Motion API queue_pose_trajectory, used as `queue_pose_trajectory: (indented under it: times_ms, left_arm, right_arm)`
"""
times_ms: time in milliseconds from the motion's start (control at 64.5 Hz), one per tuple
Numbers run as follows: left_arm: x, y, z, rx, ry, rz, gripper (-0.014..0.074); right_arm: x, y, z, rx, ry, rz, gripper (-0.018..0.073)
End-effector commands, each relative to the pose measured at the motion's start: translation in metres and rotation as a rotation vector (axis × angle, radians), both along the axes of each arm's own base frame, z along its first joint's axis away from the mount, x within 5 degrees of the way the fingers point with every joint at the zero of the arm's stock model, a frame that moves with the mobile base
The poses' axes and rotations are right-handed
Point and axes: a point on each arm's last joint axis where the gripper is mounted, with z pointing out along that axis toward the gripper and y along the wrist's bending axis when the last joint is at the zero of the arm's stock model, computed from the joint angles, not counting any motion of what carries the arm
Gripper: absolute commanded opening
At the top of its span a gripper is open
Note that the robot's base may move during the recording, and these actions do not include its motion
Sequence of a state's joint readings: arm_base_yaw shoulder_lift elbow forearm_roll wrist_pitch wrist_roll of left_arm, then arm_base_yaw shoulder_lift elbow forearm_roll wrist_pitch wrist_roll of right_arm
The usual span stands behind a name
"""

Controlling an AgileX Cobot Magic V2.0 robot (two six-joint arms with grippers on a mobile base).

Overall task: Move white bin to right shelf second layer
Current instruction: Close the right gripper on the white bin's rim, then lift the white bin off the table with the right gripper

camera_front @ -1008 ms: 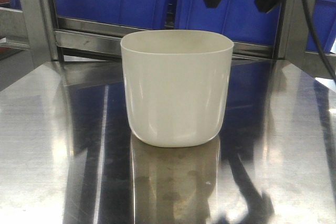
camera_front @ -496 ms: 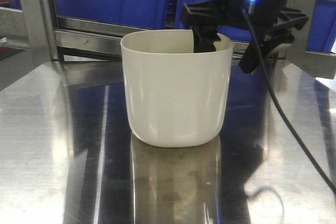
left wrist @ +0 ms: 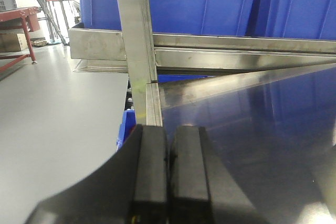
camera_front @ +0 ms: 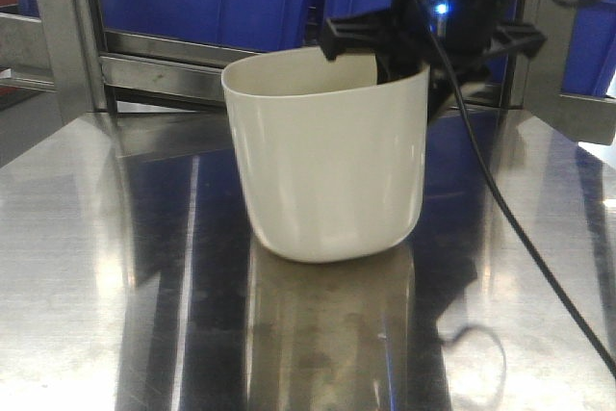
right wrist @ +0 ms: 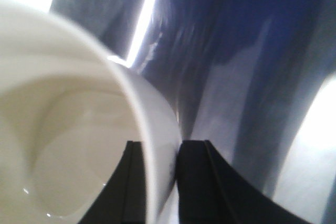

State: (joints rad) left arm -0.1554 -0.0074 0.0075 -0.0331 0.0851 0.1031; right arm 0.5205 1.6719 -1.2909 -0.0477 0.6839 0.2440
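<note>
Pinching the white bin (camera_front: pixel 327 161) by its rim wall, the right gripper (right wrist: pixel 157 148) holds it tilted near the tabletop (camera_front: pixel 96 238). Left gripper (left wrist: pixel 168 145) is pressed together, empty. Grasp judged made; transfer to the right shelf second layer outstanding.

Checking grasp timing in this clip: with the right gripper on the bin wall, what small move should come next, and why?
Probably a short straight lift. The right gripper pinches the wall of the bin, one finger inside and one outside. The bin sits tilted, with its base at or barely off the table. Raising it would clear the table before any sideways carry.
</note>
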Motion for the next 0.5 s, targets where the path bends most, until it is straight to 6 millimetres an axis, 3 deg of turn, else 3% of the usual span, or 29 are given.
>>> queue_pose_trajectory:
  times_ms: [0, 186, 295, 434, 481]
  left_arm:
    - [0.000, 0.000, -0.004, -0.010, -0.061, 0.002, 0.0085]
    - [0.000, 0.000, -0.004, -0.010, -0.061, 0.002, 0.0085]
    - [0.000, 0.000, -0.004, -0.010, -0.061, 0.002, 0.0085]
    - [0.000, 0.000, -0.004, -0.010, -0.061, 0.002, 0.0085]
    - [0.000, 0.000, -0.004, -0.010, -0.061, 0.002, 0.0085]
  right_arm:
    - [-0.005, -0.009, 0.070, 0.056, -0.253, 0.020, 0.0070]
    - [-0.036, -0.030, 0.139, 0.113, -0.470, 0.020, 0.0070]
    - [-0.061, -0.045, 0.166, 0.146, -0.561, 0.017, 0.0070]
    - [-0.094, -0.065, 0.178, 0.165, -0.631, 0.014, 0.0070]
    - [-0.103, -0.072, 0.173, 0.163, -0.637, 0.008, 0.0070]
